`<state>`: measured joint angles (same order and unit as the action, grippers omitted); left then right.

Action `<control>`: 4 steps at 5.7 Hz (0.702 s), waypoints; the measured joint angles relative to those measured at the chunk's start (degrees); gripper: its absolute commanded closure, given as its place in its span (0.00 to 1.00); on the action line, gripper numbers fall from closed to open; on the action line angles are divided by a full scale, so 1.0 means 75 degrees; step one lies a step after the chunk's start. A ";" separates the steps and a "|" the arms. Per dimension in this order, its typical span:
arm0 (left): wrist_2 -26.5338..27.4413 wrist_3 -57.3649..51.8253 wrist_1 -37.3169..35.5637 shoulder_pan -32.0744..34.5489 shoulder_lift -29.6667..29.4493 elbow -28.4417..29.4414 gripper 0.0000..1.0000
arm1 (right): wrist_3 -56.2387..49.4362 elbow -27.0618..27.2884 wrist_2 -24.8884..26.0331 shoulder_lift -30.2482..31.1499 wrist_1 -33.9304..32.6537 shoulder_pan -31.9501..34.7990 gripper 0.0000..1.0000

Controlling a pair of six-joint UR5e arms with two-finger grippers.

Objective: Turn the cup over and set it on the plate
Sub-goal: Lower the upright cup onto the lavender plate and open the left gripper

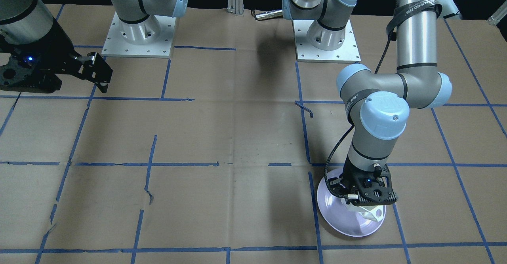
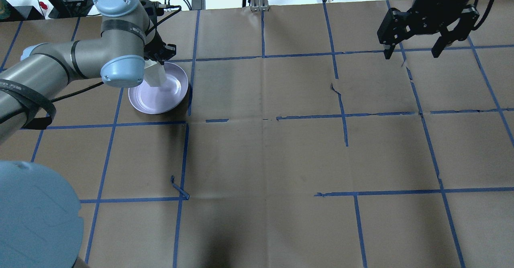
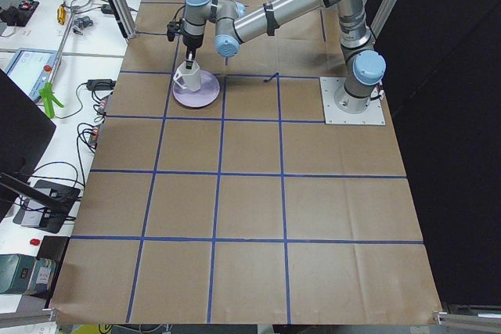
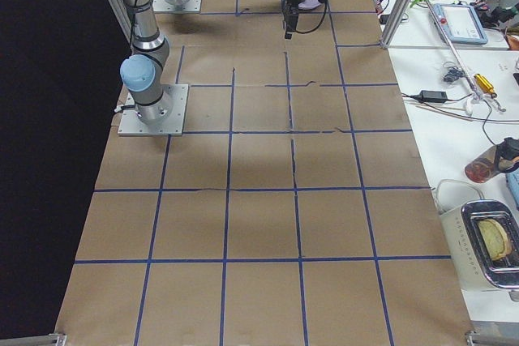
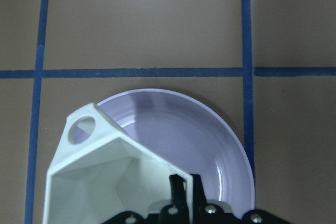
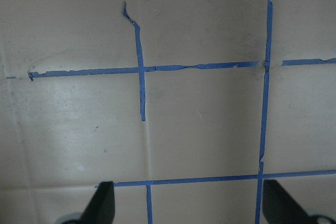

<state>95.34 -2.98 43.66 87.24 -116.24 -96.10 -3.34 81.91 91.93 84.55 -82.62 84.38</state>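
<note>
Grips cup (image 1: 373,213) in left end effector (image 1: 366,201), over plate (image 1: 340,221) near bench's far left corner; holds right end effector (image 2: 413,53) spread apart.

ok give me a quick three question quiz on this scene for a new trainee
1. True or false: the right gripper is holding the cup.
2. What lies below the cup? A the plate, B a tray, C a bowl.
3. Which gripper is shut on the cup's wall?

Key: 1 false, it is open and empty; 2 A; 3 the left gripper.
</note>
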 measured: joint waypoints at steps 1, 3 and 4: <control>-0.0007 -0.0001 -0.0015 -0.0004 -0.0017 -0.0135 0.41 | 0.0000 0.0000 0.0000 0.0000 0.0000 0.0000 0.00; 0.0015 -0.0001 -0.0015 -0.0006 -0.0001 -0.0168 0.18 | 0.0000 0.0000 0.0000 0.0000 0.0000 0.0000 0.00; 0.0023 -0.0001 0.0195 -0.0006 0.0106 -0.0071 0.17 | 0.0000 0.0000 0.0000 0.0000 0.0000 0.0000 0.00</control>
<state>95.51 -2.99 45.12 87.19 -115.45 -96.63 -3.34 81.91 91.93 84.55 -82.62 84.38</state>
